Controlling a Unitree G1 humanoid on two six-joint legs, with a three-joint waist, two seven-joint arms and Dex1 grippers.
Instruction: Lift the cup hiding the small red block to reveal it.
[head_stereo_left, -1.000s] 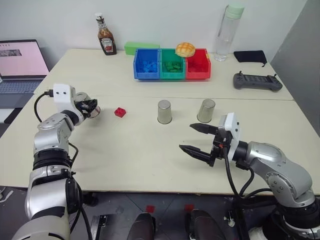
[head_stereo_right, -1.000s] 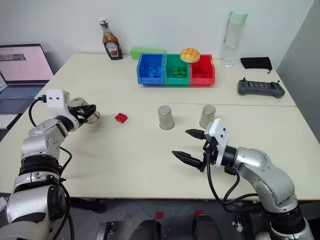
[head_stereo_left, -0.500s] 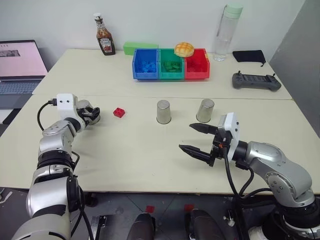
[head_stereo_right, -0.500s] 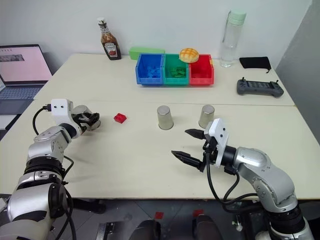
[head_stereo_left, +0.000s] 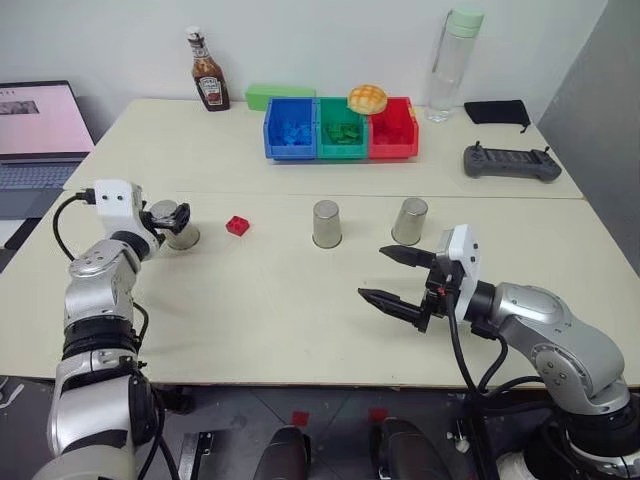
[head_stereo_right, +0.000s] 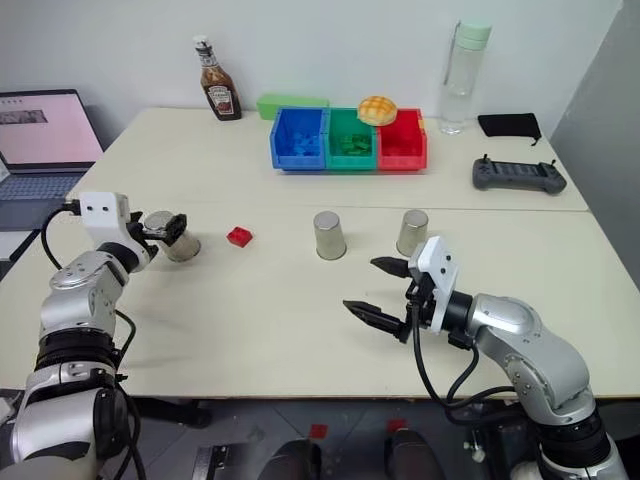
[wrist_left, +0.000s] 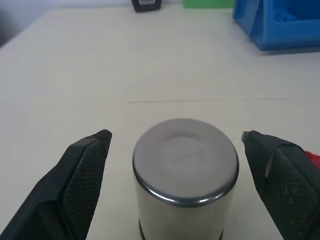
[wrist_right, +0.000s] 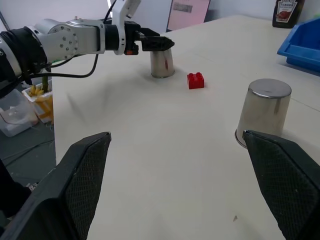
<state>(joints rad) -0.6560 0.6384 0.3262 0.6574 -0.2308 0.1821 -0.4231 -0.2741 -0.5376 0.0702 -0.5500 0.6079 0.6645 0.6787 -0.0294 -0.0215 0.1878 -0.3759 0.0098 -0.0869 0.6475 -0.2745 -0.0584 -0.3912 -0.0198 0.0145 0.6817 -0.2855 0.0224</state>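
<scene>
Nearby, small red block (head_stereo_left: 237, 225) uncovered.

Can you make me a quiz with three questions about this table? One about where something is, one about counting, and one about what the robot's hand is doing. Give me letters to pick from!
1. Where is the small red block?
A. In the blue bin
B. Out on the table, between two cups
C. Under the ketchup bottle

2. How many silver cups stand upside down on the table?
A. Three
B. One
C. Five

3. What is the left gripper doing?
A. Squeezing the block
B. Holding the water bottle
C. Open, one finger on each side of a cup

Answers:
1 B: the block lies bare between the left cup and the middle cup.
2 A: those two plus the right cup.
3 C: the left wrist view shows gaps between both fingers and the cup.
</scene>
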